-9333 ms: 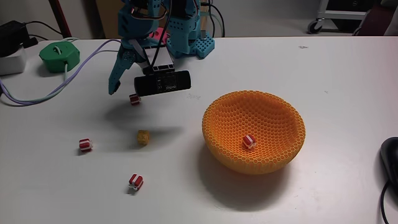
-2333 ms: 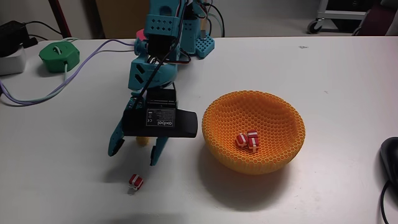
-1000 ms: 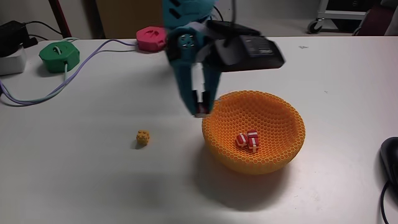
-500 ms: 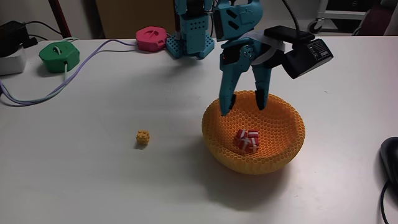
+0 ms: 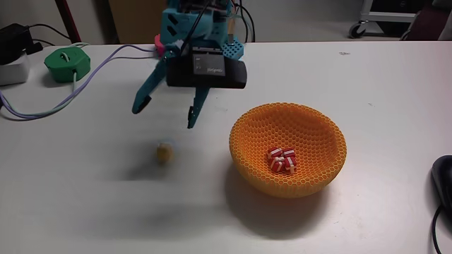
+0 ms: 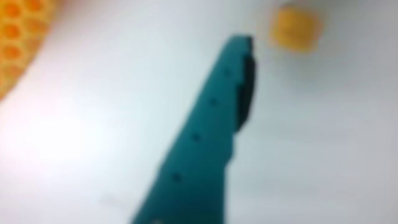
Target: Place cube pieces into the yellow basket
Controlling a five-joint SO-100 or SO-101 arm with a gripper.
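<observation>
Spread wide and holding nothing, our teal gripper (image 5: pixel 167 116) hangs above the white table (image 5: pixel 85 197) left of the yellow basket (image 5: pixel 247 137). We see striped cube pieces (image 5: pixel 282 161) clustered inside, the yellow cube (image 5: pixel 165 151) outside.

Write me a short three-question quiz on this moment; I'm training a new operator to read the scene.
1. True or false: the gripper is open and holds nothing.
2. Which piece lies on the table outside the yellow basket? A) the yellow cube B) a red striped cube C) none
3. What lies at the basket's bottom?

Key: 1 true. 2 A. 3 a cluster of red-and-white striped cubes; their number is hard to tell.
</observation>
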